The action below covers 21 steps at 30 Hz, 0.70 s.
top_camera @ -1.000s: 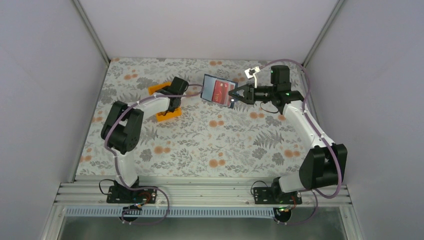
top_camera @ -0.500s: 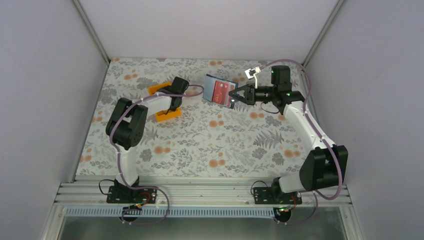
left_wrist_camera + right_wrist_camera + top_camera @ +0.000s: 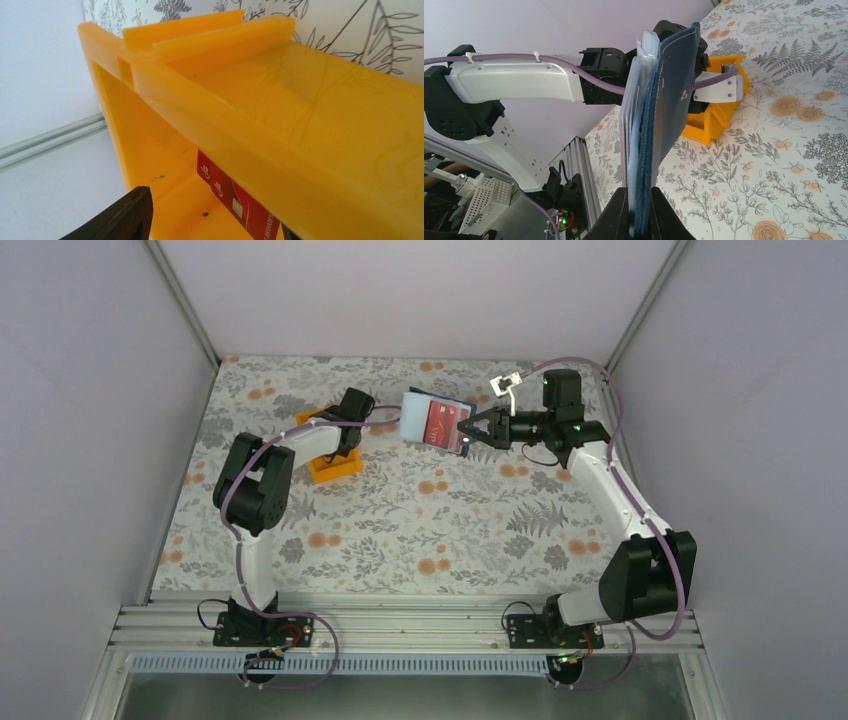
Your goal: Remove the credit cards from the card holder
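The card holder (image 3: 420, 412) is a blue wallet held up off the table, open, with a red credit card (image 3: 438, 423) showing in its pocket. My right gripper (image 3: 467, 431) is shut on its right edge; the right wrist view has the card holder (image 3: 666, 95) edge-on, pinched between the fingers of my right gripper (image 3: 642, 216). My left gripper (image 3: 338, 443) reaches into the orange tray (image 3: 322, 469). In the left wrist view another red credit card (image 3: 235, 200) leans against the tray's wall (image 3: 250, 135), free between the spread fingers of my left gripper (image 3: 210, 231).
The flowered tablecloth (image 3: 420, 530) covers the table. The left arm's white link (image 3: 514, 80) and the orange tray (image 3: 716, 122) lie to the left of the held wallet. Grey walls close in the left, back and right sides.
My left gripper has opened and let go of the red card, which now rests in the orange tray. The left wrist shifted slightly. The right arm holds the wallet almost still.
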Motion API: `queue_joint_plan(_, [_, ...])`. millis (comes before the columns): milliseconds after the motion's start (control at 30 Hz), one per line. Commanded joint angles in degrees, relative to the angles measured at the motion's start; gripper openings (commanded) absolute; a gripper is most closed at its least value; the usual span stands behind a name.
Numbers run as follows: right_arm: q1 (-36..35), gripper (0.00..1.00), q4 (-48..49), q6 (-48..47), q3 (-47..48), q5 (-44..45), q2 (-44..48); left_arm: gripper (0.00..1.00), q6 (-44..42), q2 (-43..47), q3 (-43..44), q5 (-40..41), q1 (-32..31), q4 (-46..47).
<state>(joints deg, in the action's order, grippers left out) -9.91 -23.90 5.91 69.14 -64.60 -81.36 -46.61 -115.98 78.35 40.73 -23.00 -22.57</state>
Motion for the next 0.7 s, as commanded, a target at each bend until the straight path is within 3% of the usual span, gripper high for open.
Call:
queue_joint_plan(0, [0.4,0.04,-0.6,-0.6,2.3,-1.7,1.2,0.68,2.1,1.4,4.2,-6.4,0.5,-6.5])
queue_joint_plan(533, [0.4,0.04,-2.5,-0.2,4.4,-0.2,1.5,0.84,5.1,17.1,7.4,-32.2,2.6,-16.7])
queue_joint_plan(667, [0.4,0.04,-3.0,-0.4,4.7,-0.6,1.7,0.85,6.4,23.5,9.0,-43.1,2.8,-19.3])
